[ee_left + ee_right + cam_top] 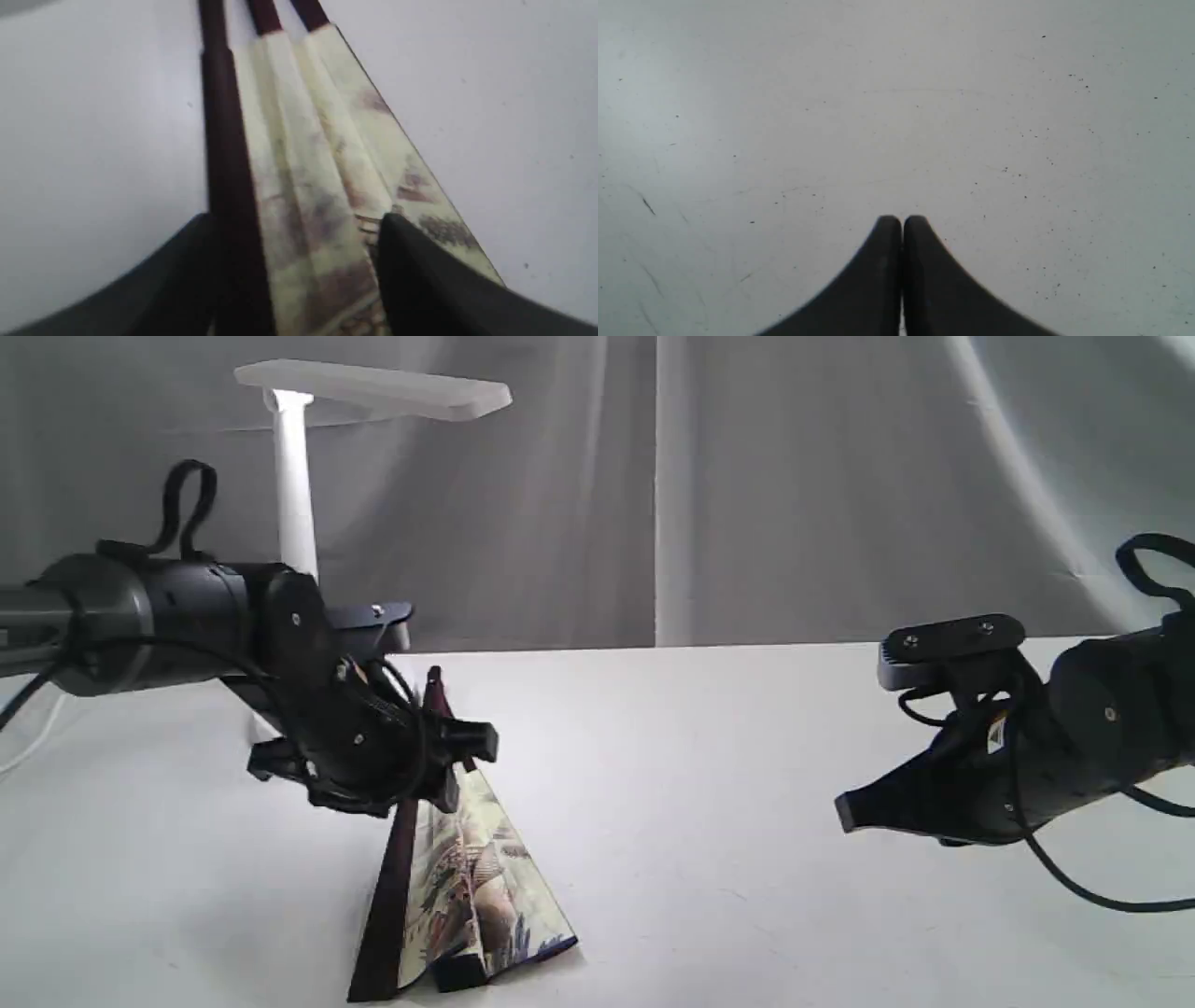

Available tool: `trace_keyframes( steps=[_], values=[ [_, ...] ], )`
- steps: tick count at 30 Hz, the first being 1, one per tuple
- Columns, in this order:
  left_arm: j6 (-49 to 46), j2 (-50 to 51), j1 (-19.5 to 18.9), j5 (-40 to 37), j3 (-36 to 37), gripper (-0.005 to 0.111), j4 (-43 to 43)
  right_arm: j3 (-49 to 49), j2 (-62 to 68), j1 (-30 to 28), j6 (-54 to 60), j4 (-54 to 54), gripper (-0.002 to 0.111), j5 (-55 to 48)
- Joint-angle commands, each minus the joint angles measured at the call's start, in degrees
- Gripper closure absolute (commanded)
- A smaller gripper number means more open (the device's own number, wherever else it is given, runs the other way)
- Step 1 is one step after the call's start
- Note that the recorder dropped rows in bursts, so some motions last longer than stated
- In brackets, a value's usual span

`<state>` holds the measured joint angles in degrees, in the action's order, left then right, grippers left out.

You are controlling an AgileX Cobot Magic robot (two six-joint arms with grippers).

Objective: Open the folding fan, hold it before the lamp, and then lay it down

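Two arms reach over the white table, and only the left one is busy. Its claw is moving above the folding fan with nothing between its fingers, the jaws partway apart and not closed on anything; neither finger touches the dark outer rib or the painted pleats; it looks to me like no pinch yet. The fan lies on the table, with its narrow end pointing to the back, beyond the claw; just a few pleats are spread into a slim wedge, the rest stacked together. Behind the left arm, at the back of the table, stands the lamp, stem upright and flat head reaching out above the arm; its base is hidden; the fan sits nearer to us than the lamp and is not raised to it.

I'd judge the opening step is in hand and barely begun; holding the fan before the lamp and laying it down are not yet done.

Well off to the right, the right claw hovers above bare table, fingers pressed together, holding nothing. The next move, I'd guess, calls for that claw to stay still while the left one comes to the fan on the table and closes on it; the pull should go on wood, not paper. As for containers, I see none.
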<state>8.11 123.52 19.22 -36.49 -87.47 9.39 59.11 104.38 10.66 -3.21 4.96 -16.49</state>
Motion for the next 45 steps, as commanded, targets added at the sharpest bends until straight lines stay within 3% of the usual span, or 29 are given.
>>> trace_keyframes(
  steps=[1,8,17,27,33,37,40,45],
  values=[
    [1.05,2.67,2.97,2.09,-0.08,0.055,2.16,0.36,-0.56,0.27,0.39,-0.06,0.108,0.8],
    [5.32,5.86,4.25,3.78,-0.08,0.055,1.91,0.36,-0.56,0.27,0.39,-0.06,0.108,0.8],
    [8.31,7.08,4.13,-0.42,-0.08,0.056,-1.23,0.36,-0.56,0.27,0.39,-0.06,0.108,0.8],
    [8.19,7.08,4.13,-0.5,-0.08,0.089,-1.23,0.36,-0.56,0.27,0.39,-0.06,0.108,0.8],
    [8.19,7.22,4.13,0.13,-0.08,0.093,-1.23,0.36,-0.56,0.27,0.39,-0.43,0.108,0.78],
    [4.34,7.22,4.13,0.02,-0.08,0.096,-1.23,0.36,-0.56,0.27,0.39,-0.43,0.108,0.78],
    [-0.86,7.22,4.34,-0.15,-0.08,0.106,-1.07,0.36,-0.56,0.27,0.39,-0.43,0.108,0.78],
    [-11.82,7.22,6.06,-0.89,-0.08,0.107,-1.07,0.36,-0.56,0.27,1.48,-0.44,0.108,0.93]
  ],
)
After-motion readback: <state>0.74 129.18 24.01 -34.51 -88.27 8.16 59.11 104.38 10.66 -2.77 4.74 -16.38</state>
